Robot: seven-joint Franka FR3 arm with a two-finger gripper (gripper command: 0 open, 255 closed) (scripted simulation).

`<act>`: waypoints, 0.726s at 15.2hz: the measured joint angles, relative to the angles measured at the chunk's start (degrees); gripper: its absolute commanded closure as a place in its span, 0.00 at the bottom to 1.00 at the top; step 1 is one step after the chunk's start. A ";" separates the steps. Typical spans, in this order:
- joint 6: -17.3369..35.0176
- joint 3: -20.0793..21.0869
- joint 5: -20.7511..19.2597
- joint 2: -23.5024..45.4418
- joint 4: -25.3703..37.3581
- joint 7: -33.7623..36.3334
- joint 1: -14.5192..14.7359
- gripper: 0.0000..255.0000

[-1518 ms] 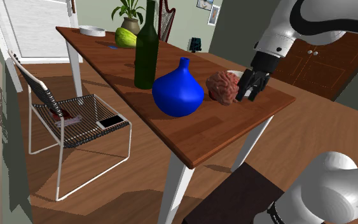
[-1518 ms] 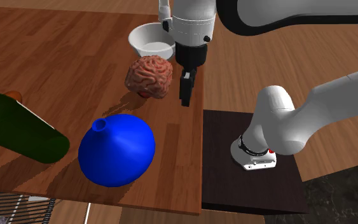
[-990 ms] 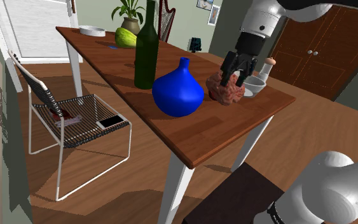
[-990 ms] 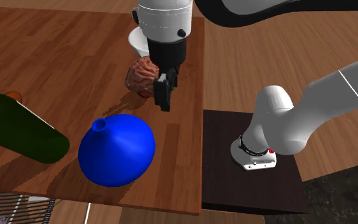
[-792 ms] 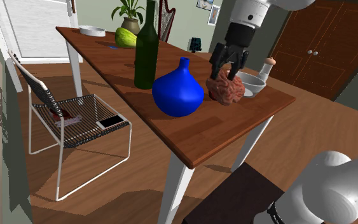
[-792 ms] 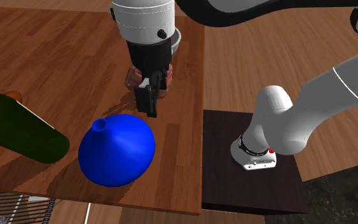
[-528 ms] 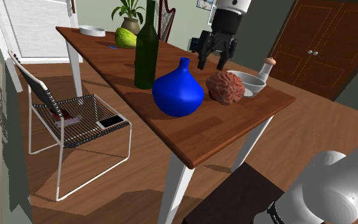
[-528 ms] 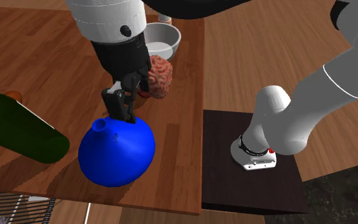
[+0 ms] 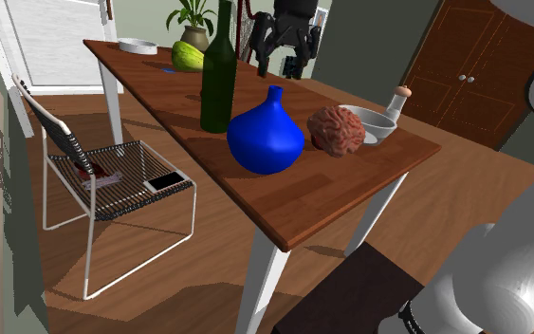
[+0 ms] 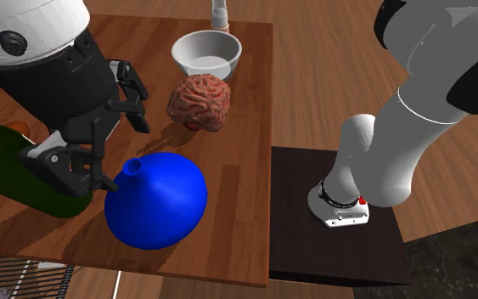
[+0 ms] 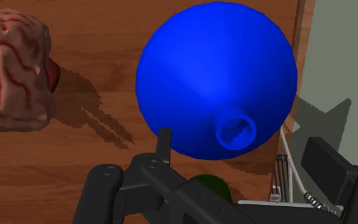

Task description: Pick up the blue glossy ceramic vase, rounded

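The rounded, glossy blue vase with a narrow neck [image 9: 266,136] stands upright on the brown wooden desk [image 9: 322,190], close to its near end. In the shoulder view a tall dark green glass bottle [image 9: 219,71] rises just beside it at 10 o'clock, and a pink brain-shaped lump [image 9: 337,130] sits at 3 o'clock, a little apart from it. A white bowl [image 9: 371,123] lies past the lump.

The black claw [image 9: 282,38] hangs high at 12 o'clock of the vase, well above it, with its fingers spread and nothing between them. In the second exterior view the claw [image 10: 101,132] looms at 10 o'clock of the vase [image 10: 156,200], over the bottle [image 10: 3,183]. In the wrist view the open claw [image 11: 241,143] looks down on the vase [image 11: 215,70], whose mouth falls between the two fingers [image 11: 165,143], untouched.

A second and a half ago the claw was low beside the lump, near the desk's edge. It has since swung across the lump and climbed away above the vase. The vase, bottle, lump and bowl have not moved.
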 measured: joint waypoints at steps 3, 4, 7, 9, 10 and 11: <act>1.63 0.10 -0.09 -0.18 -1.86 0.19 0.08 0.00; 2.51 0.05 0.02 -0.67 -3.22 0.12 0.05 0.00; 4.98 -0.05 0.27 -1.69 -6.67 -0.05 -0.01 0.00; 5.46 -0.05 0.32 -1.93 -7.39 -0.06 -0.01 1.00; 5.56 -0.05 0.34 -1.99 -7.52 -0.06 0.00 1.00; 5.62 -0.06 0.34 -2.04 -7.58 -0.06 -0.01 1.00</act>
